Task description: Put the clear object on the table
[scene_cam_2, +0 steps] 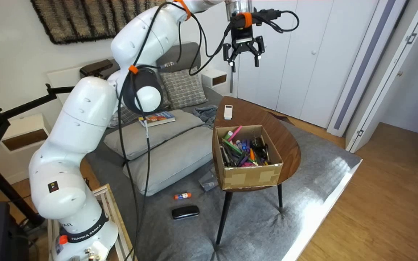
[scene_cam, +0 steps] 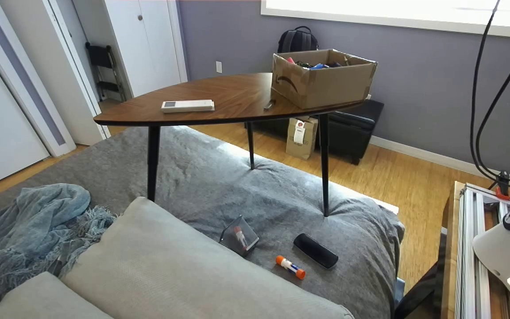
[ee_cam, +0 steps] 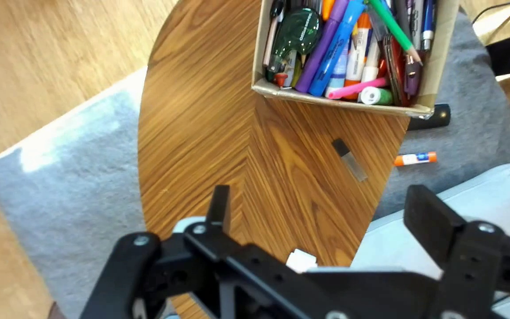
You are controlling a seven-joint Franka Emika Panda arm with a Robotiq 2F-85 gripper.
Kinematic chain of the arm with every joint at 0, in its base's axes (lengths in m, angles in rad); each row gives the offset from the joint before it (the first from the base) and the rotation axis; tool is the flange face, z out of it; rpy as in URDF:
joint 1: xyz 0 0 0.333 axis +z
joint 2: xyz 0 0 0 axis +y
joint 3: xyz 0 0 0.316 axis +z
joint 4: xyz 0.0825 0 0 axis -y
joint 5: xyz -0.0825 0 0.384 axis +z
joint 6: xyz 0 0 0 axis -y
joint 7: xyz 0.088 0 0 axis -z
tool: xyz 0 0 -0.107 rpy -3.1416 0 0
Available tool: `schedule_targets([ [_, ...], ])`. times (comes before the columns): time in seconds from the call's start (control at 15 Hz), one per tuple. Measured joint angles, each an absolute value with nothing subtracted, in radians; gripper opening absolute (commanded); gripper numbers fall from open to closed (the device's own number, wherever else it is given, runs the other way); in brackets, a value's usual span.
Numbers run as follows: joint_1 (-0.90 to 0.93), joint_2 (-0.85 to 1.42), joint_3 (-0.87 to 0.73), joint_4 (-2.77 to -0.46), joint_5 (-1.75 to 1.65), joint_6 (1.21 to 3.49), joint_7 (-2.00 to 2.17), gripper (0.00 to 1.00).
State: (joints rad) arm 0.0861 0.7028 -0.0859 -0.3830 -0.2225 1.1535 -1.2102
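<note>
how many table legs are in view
3, all in an exterior view: the left leg, the right leg, and the rear leg between them. No other seems hidden.

Exteriors wide, wrist view downward, table (ee_cam: 281,190) shared

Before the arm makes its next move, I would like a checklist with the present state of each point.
1. Jaws open, nothing between them: ok.
2. Which clear object is meant: cannot tell. A clear case lies on the grey cover; a small clear-looking piece lies on the table.
3. Clear case in wrist view: not ok, not found there.
4. Table steady: cannot tell; two of its legs dent the cover.
5. Cardboard box safe from knocks: probably not ok; it stands near the table's edge.
</note>
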Motion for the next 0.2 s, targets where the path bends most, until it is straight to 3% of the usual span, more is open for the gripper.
schedule_targets([
  [0.2, 0.075, 0.667, -0.089, -0.382, -0.222, 1.188, -1.149, 1.0],
])
